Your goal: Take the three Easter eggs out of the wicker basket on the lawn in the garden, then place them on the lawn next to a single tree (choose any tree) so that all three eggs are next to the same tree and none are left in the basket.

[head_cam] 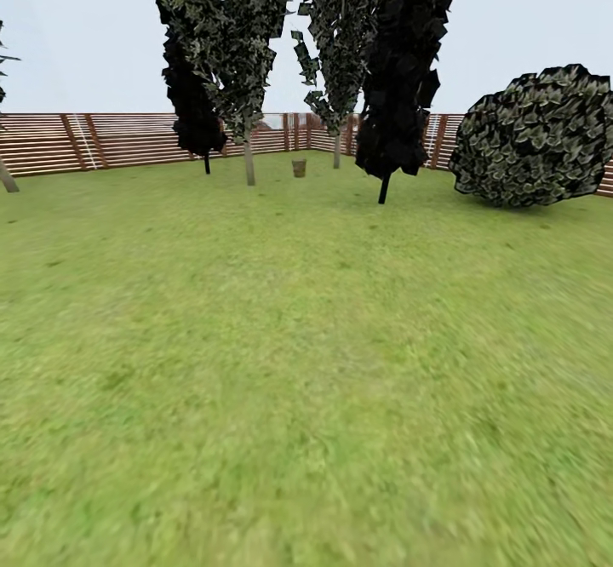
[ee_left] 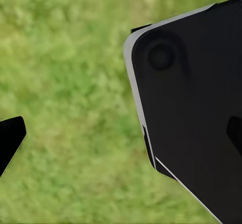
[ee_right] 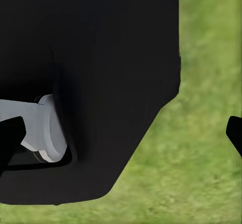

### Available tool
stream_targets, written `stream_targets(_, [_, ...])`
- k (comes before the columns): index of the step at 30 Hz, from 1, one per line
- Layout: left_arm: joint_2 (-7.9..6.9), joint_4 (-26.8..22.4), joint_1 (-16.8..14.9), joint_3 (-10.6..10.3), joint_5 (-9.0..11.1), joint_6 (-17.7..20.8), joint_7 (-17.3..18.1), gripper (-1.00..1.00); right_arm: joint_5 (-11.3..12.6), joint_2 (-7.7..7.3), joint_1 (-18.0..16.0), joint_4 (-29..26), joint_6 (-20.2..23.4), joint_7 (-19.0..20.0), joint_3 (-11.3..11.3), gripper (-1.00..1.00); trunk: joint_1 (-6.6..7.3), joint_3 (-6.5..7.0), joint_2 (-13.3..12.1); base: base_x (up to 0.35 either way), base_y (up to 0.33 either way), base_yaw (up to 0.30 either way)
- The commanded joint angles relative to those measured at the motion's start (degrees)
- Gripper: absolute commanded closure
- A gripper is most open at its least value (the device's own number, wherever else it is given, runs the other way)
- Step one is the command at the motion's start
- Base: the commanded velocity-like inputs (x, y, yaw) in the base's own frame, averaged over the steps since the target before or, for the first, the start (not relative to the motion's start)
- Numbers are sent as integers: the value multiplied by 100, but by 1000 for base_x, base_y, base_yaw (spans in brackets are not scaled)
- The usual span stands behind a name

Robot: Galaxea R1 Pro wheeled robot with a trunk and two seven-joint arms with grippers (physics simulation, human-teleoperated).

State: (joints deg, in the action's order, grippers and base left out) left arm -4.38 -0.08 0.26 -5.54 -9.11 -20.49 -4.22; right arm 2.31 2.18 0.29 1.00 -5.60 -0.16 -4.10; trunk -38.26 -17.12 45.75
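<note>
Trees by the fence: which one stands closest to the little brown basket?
The pale-grey-trunked tree with speckled green leaves, just left of the wicker basket; the black-trunked trees stand farther off.

The right gripper's (ee_right: pixel 121 133) two dark fingertips (ee_right: pixel 10 133) stood wide apart. Between them lay a black robot body panel (ee_right: pixel 101 57) with a pale grey cylinder (ee_right: pixel 40 128), and lawn (ee_right: pixel 201 173) beyond.

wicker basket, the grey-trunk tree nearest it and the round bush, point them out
wicker basket (head_cam: pixel 299 168), head view, on its woven side
tree (head_cam: pixel 249 163), head view, on its pale grey trunk
round bush (head_cam: pixel 536 137), head view, middle of its foliage
</note>
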Motion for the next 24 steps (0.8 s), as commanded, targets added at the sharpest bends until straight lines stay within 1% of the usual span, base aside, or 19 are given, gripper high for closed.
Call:
stream_targets(1, [-1, -1, 0, -44, -39, -16, -44, -100, 24, 1, -3, 11, -37, -2, -38, -100, -5, -4, 3, 340, 0, 0])
stream_targets(24, [7, -1, 0, -44, -39, -16, -44, -100, 24, 1, -3, 13, -37, -2, -38, -100, -5, -4, 3, 340, 0, 0])
